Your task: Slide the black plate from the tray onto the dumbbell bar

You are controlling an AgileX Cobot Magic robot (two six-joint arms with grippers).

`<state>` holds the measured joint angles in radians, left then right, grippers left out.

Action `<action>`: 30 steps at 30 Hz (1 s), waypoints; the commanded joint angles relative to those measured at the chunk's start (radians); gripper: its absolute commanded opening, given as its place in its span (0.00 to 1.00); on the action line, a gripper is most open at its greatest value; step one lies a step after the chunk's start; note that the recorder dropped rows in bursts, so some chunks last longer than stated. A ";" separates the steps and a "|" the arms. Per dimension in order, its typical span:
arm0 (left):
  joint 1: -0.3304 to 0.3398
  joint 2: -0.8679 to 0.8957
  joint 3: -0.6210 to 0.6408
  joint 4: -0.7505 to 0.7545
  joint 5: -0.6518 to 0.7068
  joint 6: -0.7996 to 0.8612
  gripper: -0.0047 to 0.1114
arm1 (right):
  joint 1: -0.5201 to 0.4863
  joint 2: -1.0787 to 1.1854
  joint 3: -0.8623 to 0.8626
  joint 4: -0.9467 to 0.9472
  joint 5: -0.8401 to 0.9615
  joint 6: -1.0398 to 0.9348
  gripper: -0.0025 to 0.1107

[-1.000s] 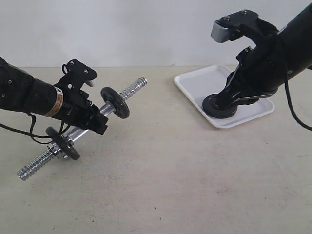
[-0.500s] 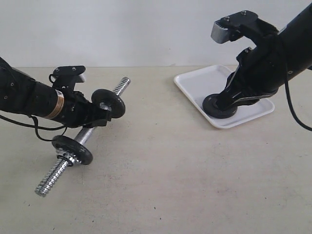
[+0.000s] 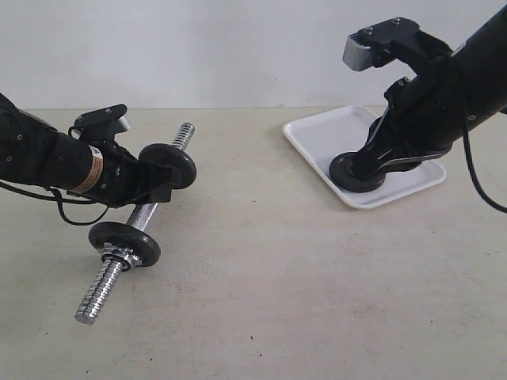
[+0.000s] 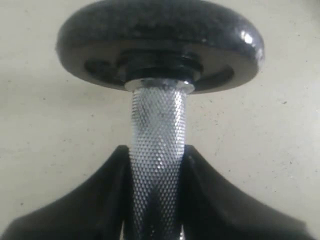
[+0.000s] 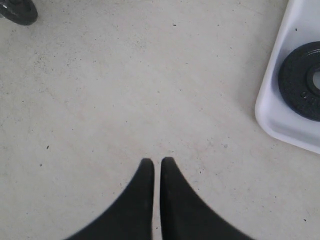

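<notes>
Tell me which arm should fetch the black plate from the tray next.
Right. The right claw is shut, empty and beside the tray holding the black plate; the left claw is occupied gripping the dumbbell bar.

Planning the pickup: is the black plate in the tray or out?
In: the black plate lies flat on the tray floor, inside its rim.

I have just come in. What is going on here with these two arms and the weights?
The left end effector grips the dumbbell bar by its knurled middle and holds it tilted over the table; two black discs sit on the bar. The right end effector is shut and empty, near the tray. The black plate lies flat in the tray, not yet picked up.
</notes>
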<state>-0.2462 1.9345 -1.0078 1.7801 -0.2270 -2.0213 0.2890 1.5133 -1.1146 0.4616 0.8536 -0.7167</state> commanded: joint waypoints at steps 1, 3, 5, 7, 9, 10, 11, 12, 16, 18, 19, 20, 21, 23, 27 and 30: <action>-0.003 -0.042 -0.023 -0.036 0.000 -0.006 0.08 | 0.002 0.000 -0.002 -0.002 0.006 -0.001 0.02; -0.003 -0.042 -0.023 -0.036 0.000 -0.003 0.08 | 0.002 0.000 -0.002 -0.002 0.006 -0.001 0.02; -0.003 -0.042 -0.023 -0.036 0.000 -0.001 0.08 | 0.002 0.000 -0.002 -0.002 0.006 -0.001 0.02; -0.003 -0.042 -0.023 -0.036 -0.005 0.022 0.08 | 0.002 0.000 -0.002 -0.002 0.006 -0.001 0.02; -0.003 -0.042 -0.023 -0.036 -0.007 0.024 0.08 | 0.002 0.000 -0.002 -0.002 0.001 -0.001 0.02; -0.003 -0.042 -0.023 -0.036 -0.007 0.024 0.08 | 0.002 0.000 -0.002 -0.002 -0.001 -0.001 0.02; -0.003 -0.042 -0.023 -0.036 -0.009 0.024 0.08 | 0.002 0.000 -0.002 -0.002 -0.006 -0.001 0.02; -0.003 -0.042 -0.023 -0.036 -0.009 0.024 0.08 | 0.002 0.000 -0.002 -0.002 -0.008 -0.001 0.02; -0.003 -0.042 -0.023 -0.036 -0.009 0.024 0.08 | 0.002 0.000 -0.002 -0.002 -0.011 -0.001 0.02; -0.003 -0.042 -0.023 -0.036 -0.009 0.024 0.08 | 0.002 0.000 -0.002 -0.002 -0.011 -0.001 0.02; -0.003 -0.042 -0.023 -0.036 -0.009 0.024 0.08 | 0.002 0.000 -0.002 0.002 -0.011 -0.001 0.02; -0.003 -0.042 -0.023 -0.036 -0.009 0.026 0.08 | 0.002 0.000 -0.002 0.001 -0.013 -0.001 0.02; -0.003 -0.042 -0.023 -0.036 -0.009 0.026 0.08 | 0.002 0.000 -0.002 0.001 -0.013 -0.001 0.02; -0.003 -0.042 -0.023 -0.036 -0.007 0.026 0.08 | 0.002 0.000 -0.002 0.001 -0.022 -0.001 0.02; -0.003 -0.042 -0.023 -0.036 -0.005 0.032 0.08 | 0.002 0.000 -0.002 0.001 -0.022 -0.001 0.02; -0.003 -0.042 -0.023 -0.036 -0.005 0.032 0.08 | 0.002 0.000 -0.002 0.001 -0.022 -0.001 0.02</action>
<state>-0.2462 1.9345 -1.0078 1.7801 -0.2287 -2.0025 0.2890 1.5133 -1.1146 0.4616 0.8400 -0.7167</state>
